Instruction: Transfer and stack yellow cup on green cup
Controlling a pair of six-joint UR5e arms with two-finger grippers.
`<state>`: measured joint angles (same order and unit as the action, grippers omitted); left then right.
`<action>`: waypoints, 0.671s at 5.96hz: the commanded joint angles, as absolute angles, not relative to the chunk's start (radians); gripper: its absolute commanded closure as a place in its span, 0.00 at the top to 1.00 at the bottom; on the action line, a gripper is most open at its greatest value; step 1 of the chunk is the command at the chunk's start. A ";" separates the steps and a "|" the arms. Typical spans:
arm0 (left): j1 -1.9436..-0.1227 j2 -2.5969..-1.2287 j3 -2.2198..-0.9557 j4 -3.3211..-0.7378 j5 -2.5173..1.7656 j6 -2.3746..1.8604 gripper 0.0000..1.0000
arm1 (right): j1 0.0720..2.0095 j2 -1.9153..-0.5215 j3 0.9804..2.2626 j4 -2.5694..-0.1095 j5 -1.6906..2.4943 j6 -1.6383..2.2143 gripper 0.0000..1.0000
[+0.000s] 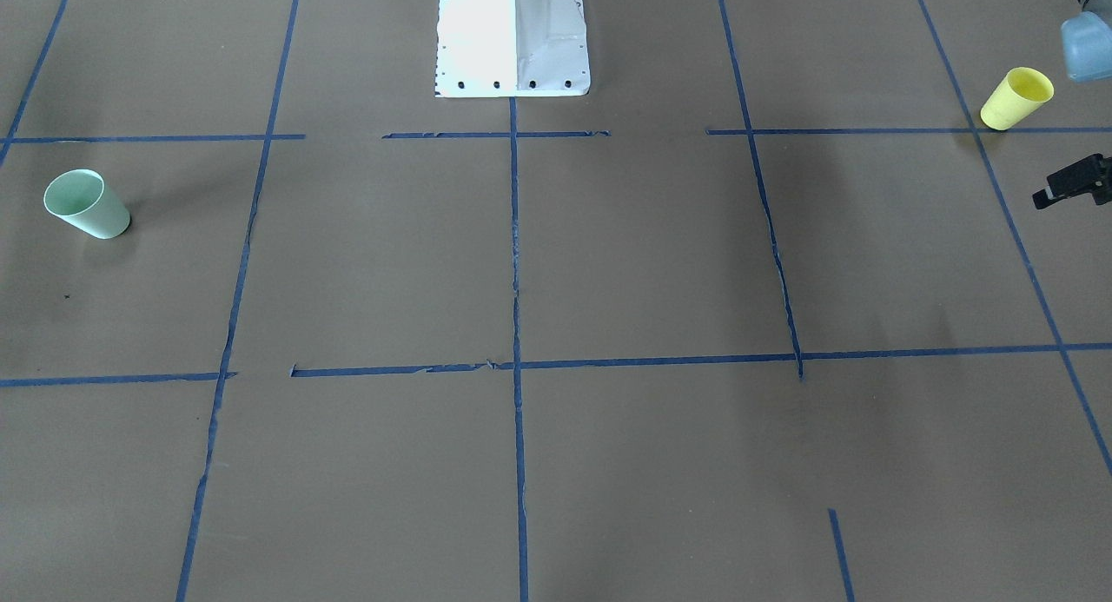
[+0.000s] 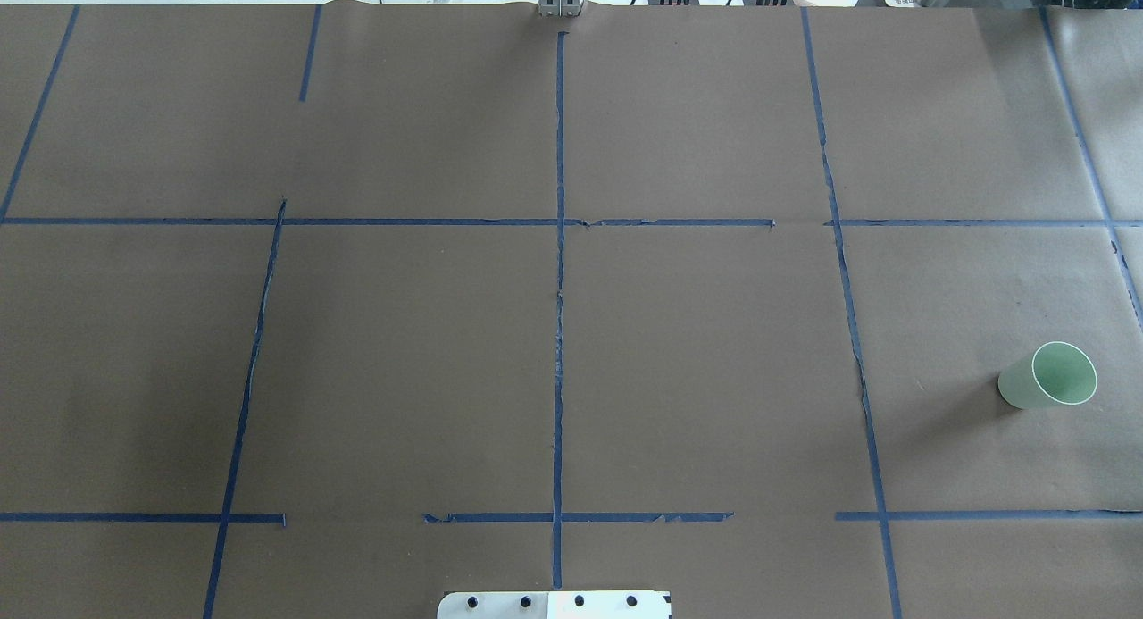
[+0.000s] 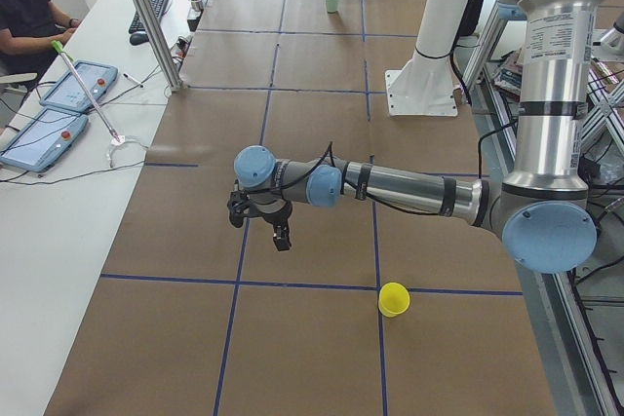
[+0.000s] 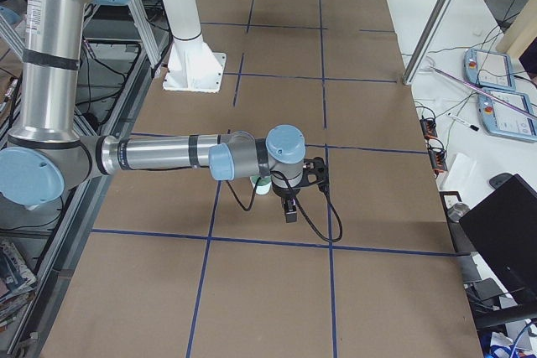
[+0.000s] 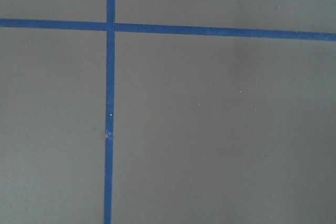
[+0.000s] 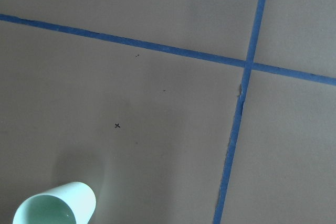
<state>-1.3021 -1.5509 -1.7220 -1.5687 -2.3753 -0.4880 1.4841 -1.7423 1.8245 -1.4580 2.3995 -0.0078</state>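
Note:
The yellow cup stands upright on the brown table, on the robot's left side; it also shows in the exterior left view. It is out of the overhead view. The green cup stands upright on the robot's right side and shows in the right wrist view. My left gripper hovers beside the yellow cup, apart from it, with its fingers spread and empty in the exterior left view. My right gripper hovers close beside the green cup; it is open.
The white robot base stands at the table's robot-side edge, in the middle. Blue tape lines divide the brown table into squares. An operator sits at a side desk with tablets.

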 commanded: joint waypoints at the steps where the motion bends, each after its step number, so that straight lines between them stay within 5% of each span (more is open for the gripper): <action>1: -1.118 -1.554 -1.756 -1.627 -2.109 -1.022 1.00 | 1.480 -1.744 1.822 -1.450 2.436 -0.002 1.00; 4: -0.833 -1.546 -1.766 -1.529 -1.851 -1.598 1.00 | 1.470 -1.775 1.822 -1.448 2.479 -0.003 1.00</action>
